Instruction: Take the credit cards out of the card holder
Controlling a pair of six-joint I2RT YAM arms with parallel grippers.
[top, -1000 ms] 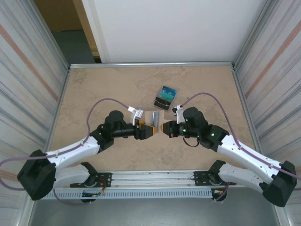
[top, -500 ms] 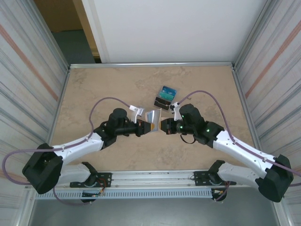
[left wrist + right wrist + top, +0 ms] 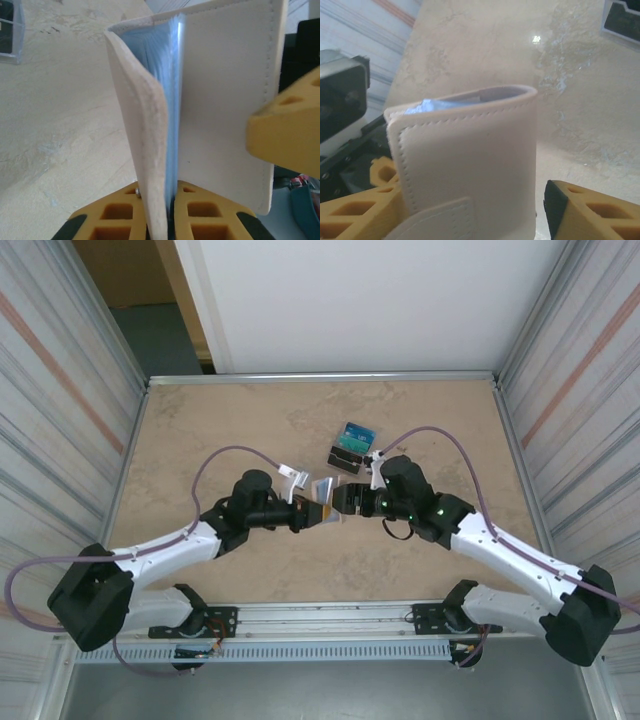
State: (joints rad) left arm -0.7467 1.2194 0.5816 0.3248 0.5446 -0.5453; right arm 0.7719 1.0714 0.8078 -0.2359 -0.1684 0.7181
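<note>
Card holder (image 3: 225, 100) | left pincer (image 3: 157, 212) clamped on edge | right pincer (image 3: 470, 210) parted

No text, brand, number or sign can be read. The credit cards (image 3: 352, 447) lie on the desk (image 3: 220, 430) and are too small in the top view for any print to resolve. There may be pale marks on the teal face, but they form no letters. In the wrist views, a dark card corner at the frame edge is blurred and cropped. The card holder (image 3: 225, 90), close up there, has plain cream faces with stitched seams, a pale blue lining and a plain closing tab (image 3: 435, 220). None of these carries a legible mark.
</note>
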